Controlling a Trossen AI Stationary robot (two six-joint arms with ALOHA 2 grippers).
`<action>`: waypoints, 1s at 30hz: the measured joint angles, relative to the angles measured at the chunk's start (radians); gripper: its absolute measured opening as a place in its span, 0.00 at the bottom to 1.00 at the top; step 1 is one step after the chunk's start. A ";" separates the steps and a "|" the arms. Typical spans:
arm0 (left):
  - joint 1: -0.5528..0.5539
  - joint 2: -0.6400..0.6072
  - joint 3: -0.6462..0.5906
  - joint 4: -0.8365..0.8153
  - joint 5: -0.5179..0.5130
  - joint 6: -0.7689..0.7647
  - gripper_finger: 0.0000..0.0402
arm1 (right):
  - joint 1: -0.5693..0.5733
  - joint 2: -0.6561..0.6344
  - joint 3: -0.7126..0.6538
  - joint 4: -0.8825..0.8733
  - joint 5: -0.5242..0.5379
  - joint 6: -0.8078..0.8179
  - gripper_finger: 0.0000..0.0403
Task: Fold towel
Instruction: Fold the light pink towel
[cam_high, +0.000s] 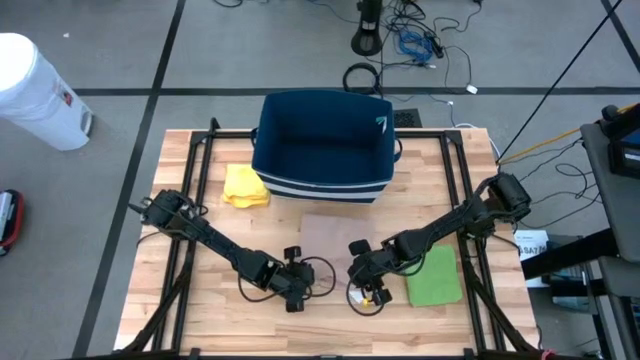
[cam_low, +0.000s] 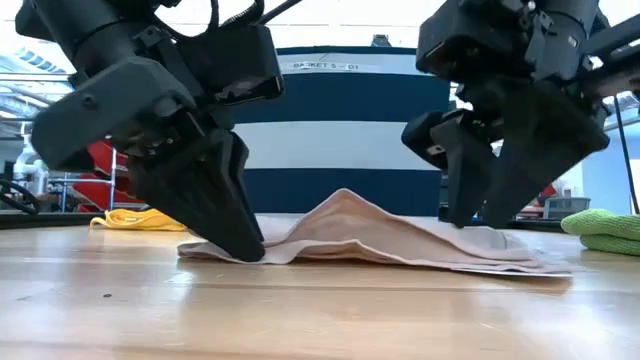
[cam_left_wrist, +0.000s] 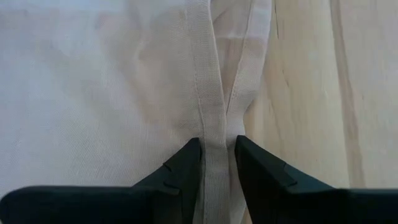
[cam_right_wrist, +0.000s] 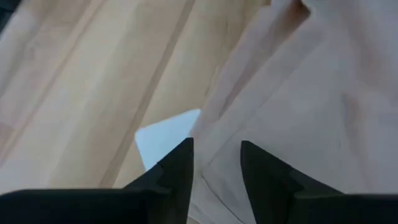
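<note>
A pale beige towel (cam_high: 328, 235) lies on the wooden table in front of the blue basket. It is bunched up in the middle (cam_low: 350, 205), and its edges rest on the wood. My left gripper (cam_high: 293, 288) is at the towel's near left corner (cam_low: 245, 250) and is part open around its edge. My right gripper (cam_high: 365, 283) is at the near right part (cam_low: 480, 220), also part open. In the low view the towel's right side shows several layers. My left gripper has the towel's hemmed edge (cam_left_wrist: 216, 140) between its two fingers, which slant down onto it from the near side, in line with the hem. The corner stays on the table. My right gripper is over the towel's near edge (cam_right_wrist: 217, 149), coming down from above. I cannot tell whether the edge has one layer or several. The cloth there lies on the table.
A blue basket (cam_high: 320, 150) with white stripes stands at the table's far middle. A yellow cloth (cam_high: 245, 187) lies to its left, and a green cloth (cam_high: 435, 275) lies by the right edge. A pale patch (cam_right_wrist: 165, 140) shows on the wood beside the towel's edge. A white bucket (cam_high: 35, 90) stands on the floor.
</note>
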 joint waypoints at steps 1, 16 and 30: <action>0.000 -0.007 0.000 -0.007 0.000 0.000 0.28 | 0.000 0.006 0.000 0.004 0.013 0.004 0.31; -0.020 -0.030 0.001 -0.008 -0.028 0.004 0.28 | 0.000 0.064 0.002 -0.032 0.045 0.011 0.25; -0.023 -0.116 0.005 -0.075 -0.097 0.022 0.28 | 0.001 0.045 0.000 -0.083 -0.069 -0.011 0.06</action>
